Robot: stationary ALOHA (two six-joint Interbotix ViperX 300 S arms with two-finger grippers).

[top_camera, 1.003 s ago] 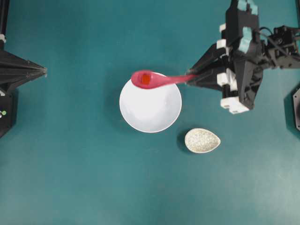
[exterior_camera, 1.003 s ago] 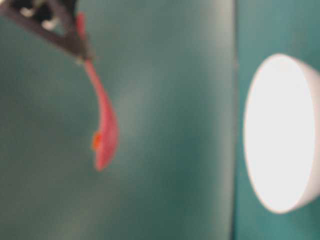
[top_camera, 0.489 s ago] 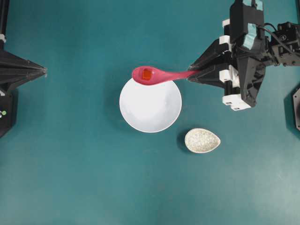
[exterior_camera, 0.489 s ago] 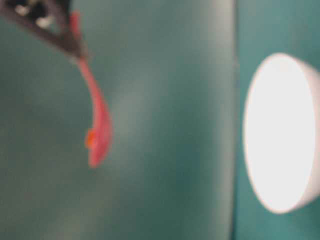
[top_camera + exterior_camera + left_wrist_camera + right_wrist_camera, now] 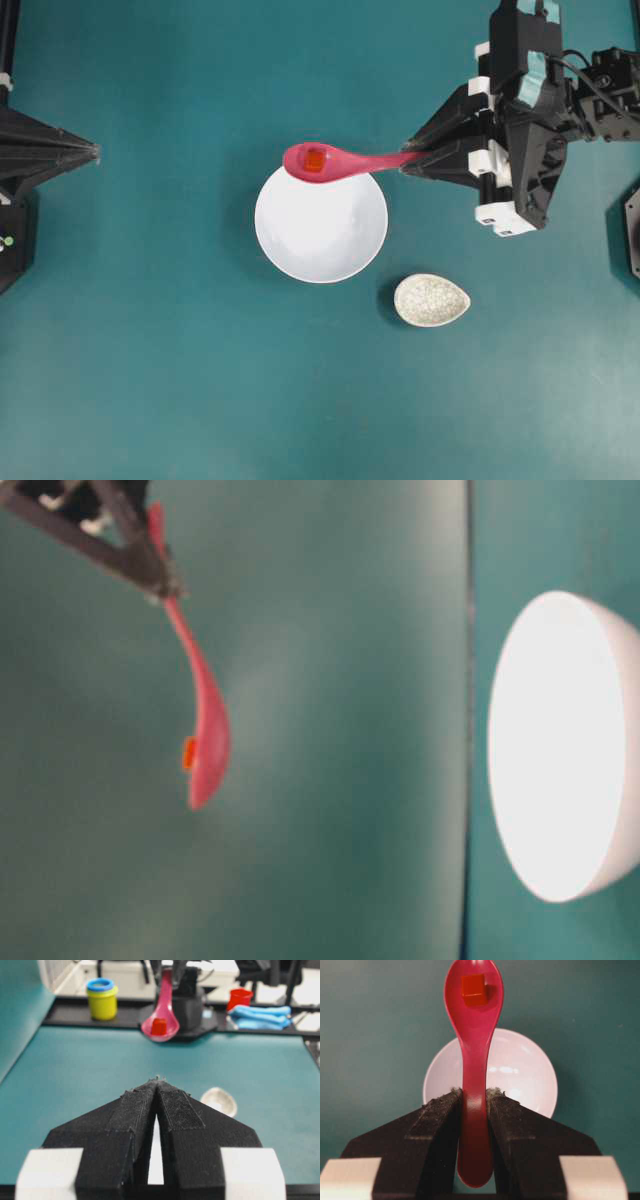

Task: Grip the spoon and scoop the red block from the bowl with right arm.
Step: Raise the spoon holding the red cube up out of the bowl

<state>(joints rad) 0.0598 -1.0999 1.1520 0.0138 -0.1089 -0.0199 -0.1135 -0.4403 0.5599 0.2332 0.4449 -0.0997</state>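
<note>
While the right end effector (image 5: 408, 163) pinches the spoon (image 5: 340, 162) handle, its scoop extends left, cradling the red block (image 5: 314, 160) above the bowl (image 5: 321, 235) rim

A glossy magenta-pink spoon (image 5: 330, 162) carries a small red-orange block (image 5: 314, 161) in its scoop. The bowl (image 5: 321, 225) is plain white, with no pattern. A small teardrop-shaped dish (image 5: 431, 300) is beige with fine pale speckles. The surface (image 5: 180, 350) is a uniform deep teal. The right end effector (image 5: 408, 165) is matte black, with white fittings and teal pads on the arm behind it. The left end effector (image 5: 92, 152) is the same matte black. In the left wrist view, a yellow cup (image 5: 102, 1002) with a blue rim, a red cup (image 5: 240, 998) and a blue cloth (image 5: 262, 1015) sit at the far edge.
</note>
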